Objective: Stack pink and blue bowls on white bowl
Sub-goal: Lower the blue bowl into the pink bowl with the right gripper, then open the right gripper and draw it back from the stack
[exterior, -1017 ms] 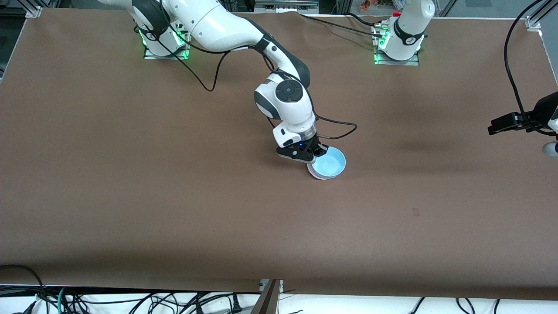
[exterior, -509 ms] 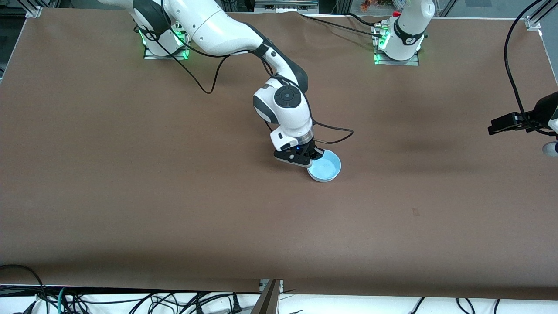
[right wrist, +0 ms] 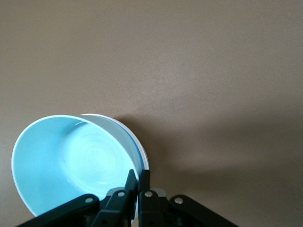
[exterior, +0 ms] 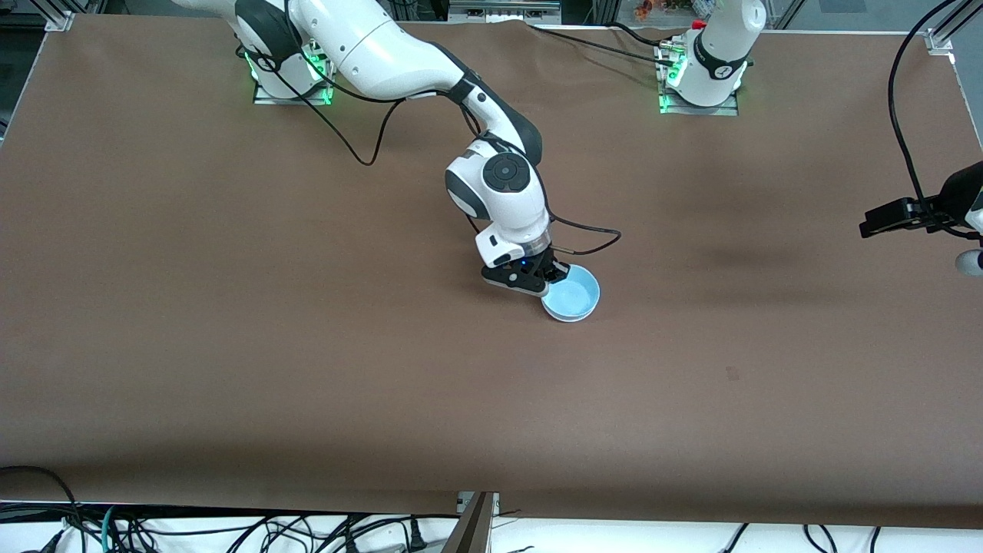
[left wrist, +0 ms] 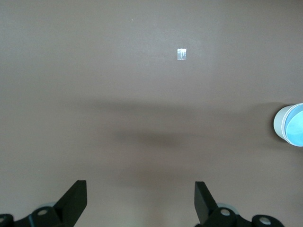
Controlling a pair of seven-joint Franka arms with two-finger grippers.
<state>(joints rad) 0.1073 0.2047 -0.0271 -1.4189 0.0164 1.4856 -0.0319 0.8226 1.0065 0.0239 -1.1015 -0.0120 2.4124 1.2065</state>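
The right gripper [exterior: 554, 278] stands low over the middle of the brown table [exterior: 230, 307], its fingers pinched on the rim of the light sky-blue round plastic bowl [exterior: 571, 297]. Compared with one second ago, the gripper and the blue bowl have shifted slightly toward the right arm's end of the table and come down; over the last half second the position is almost unchanged.

In the right wrist view, the blue bowl [right wrist: 75, 165] sits tilted inside a pale rim of a second round plastic bowl [right wrist: 135, 146] nested under it. In the left wrist view the stack [left wrist: 289, 125] shows a whitish wall below the blue interior. Whether that lower bowl is the white one or the pale pink one cannot be told, and no separate third bowl is visible.

Judgement: the descent has ended and the blue bowl is being seated in the stack, though not yet level. The task appears close to complete; what remains is probably release and withdrawal. A tilted bowl may settle crookedly on release.

The left gripper [left wrist: 141, 203] waits, fingers spread wide and empty, over bare table toward the left arm's end.
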